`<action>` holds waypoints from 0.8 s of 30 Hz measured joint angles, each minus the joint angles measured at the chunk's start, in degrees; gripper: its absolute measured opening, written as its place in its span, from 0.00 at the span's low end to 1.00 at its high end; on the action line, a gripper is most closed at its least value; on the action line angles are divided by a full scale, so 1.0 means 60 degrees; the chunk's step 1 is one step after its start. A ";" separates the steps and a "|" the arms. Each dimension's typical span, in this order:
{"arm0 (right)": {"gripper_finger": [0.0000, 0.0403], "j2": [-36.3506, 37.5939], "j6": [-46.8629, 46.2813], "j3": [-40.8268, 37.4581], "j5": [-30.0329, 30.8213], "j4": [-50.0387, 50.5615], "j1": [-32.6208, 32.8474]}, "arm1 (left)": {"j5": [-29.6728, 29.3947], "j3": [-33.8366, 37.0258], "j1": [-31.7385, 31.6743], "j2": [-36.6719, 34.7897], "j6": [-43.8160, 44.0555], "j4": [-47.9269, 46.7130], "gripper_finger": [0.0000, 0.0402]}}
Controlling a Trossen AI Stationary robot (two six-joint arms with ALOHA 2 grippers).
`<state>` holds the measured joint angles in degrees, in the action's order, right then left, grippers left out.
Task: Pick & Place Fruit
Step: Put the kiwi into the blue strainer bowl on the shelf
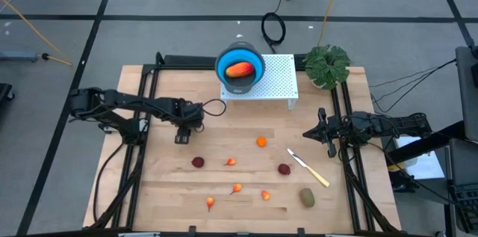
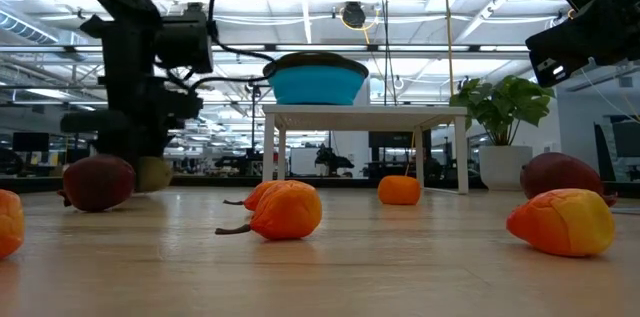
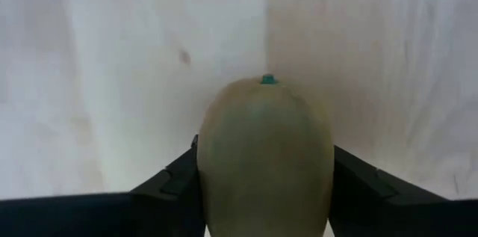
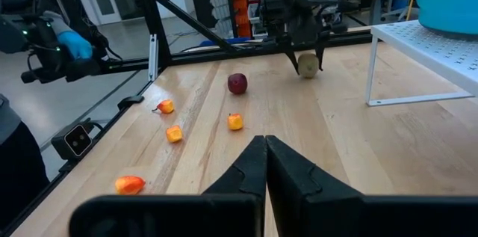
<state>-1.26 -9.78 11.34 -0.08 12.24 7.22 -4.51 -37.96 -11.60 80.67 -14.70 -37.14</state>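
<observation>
Overhead, your left gripper (image 1: 181, 138) sits low on the table. Across the table, the right gripper (image 4: 265, 164), pressed shut, sees the left one's fingers straddling a brown-green oval fruit (image 4: 307, 64). The left wrist shows the smooth, rigid-looking, probably light fruit (image 3: 265, 158) between the fingers; squeeze its widest middle, since it may slip.

The left gripper (image 1: 182, 137) pointed down at the wooden table (image 1: 164, 192); what lay between its fingers could not be made out from above. Just beyond it toward the right arm lay a dark red ball (image 1: 198, 162), then small orange-red bits (image 1: 231, 162). A blue bowl (image 1: 240, 69) holding a red-yellow fruit (image 1: 239, 69) sat on a white perforated stand (image 1: 278, 80) farther off. Well apart from it, the right gripper (image 1: 308, 132) waited near a knife (image 1: 309, 168).
</observation>
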 joint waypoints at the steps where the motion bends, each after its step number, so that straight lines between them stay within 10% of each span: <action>1: 0.00 0.0001 0.0000 -0.0002 0.0000 0.0002 -0.0002 | -0.0076 -0.0125 0.0001 -0.0004 0.0044 -0.0096 0.51; 24: 0.00 0.0000 0.0034 -0.0002 0.0000 0.0002 -0.0002 | 0.0012 -0.4362 0.1261 -0.0019 0.0315 -0.4059 0.48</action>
<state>-1.26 -9.58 11.33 -0.08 12.25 7.21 -4.45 -64.14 -4.04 80.55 -12.81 -61.50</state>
